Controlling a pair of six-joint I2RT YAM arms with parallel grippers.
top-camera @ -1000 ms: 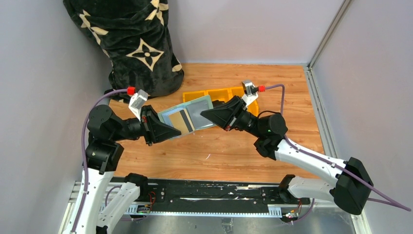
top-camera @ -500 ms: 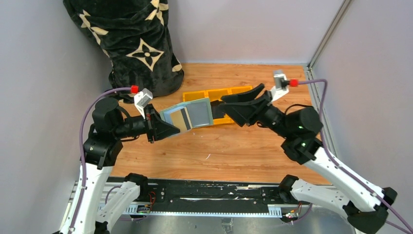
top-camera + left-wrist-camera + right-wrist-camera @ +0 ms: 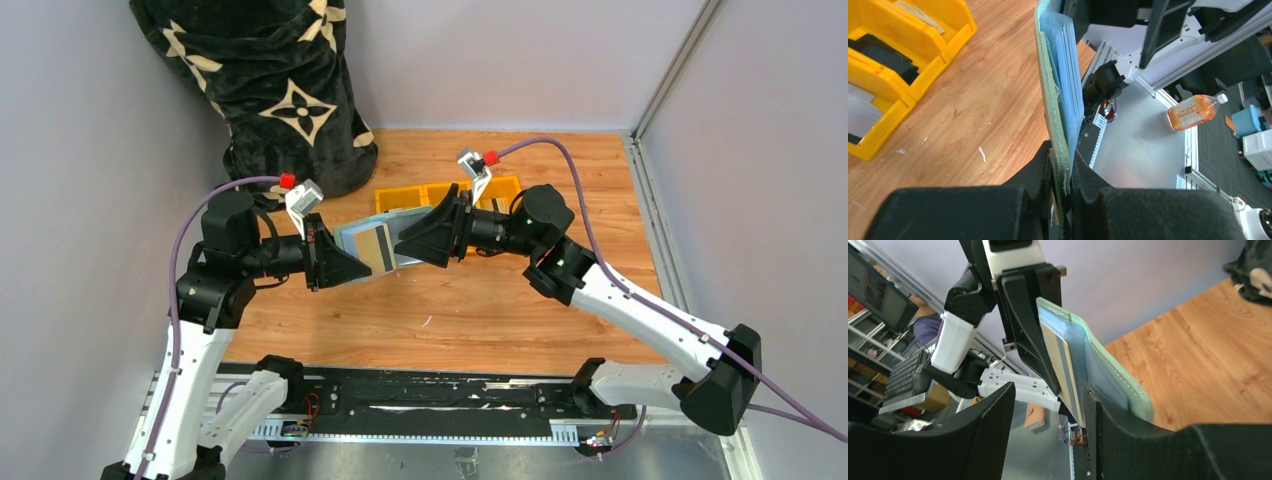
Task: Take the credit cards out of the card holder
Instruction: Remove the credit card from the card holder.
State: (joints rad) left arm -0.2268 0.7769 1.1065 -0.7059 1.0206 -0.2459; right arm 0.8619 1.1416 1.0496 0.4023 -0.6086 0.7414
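Note:
The sage-green card holder (image 3: 352,240) hangs open above the table, with my left gripper (image 3: 343,268) shut on its left edge. In the left wrist view the card holder (image 3: 1050,95) stands edge-on, clear bluish sleeves fanned out, pinched in my left gripper (image 3: 1062,160). A credit card (image 3: 377,250) with a dark stripe sits in a sleeve. My right gripper (image 3: 403,242) is at the holder's right edge, open. In the right wrist view that credit card (image 3: 1060,365) reaches down between the spread fingers of my right gripper (image 3: 1050,390), close to the right finger (image 3: 1108,430).
A yellow three-compartment tray (image 3: 425,192) lies on the wooden table behind the holder. Its compartments hold a black item (image 3: 883,55) and pale cards (image 3: 863,107). A black patterned blanket (image 3: 270,90) fills the back left corner. Grey walls stand on both sides.
My right gripper opened, swung right over the yellow tray, then came back to the holder's right edge, still open. The left gripper kept its hold and shifted slightly.

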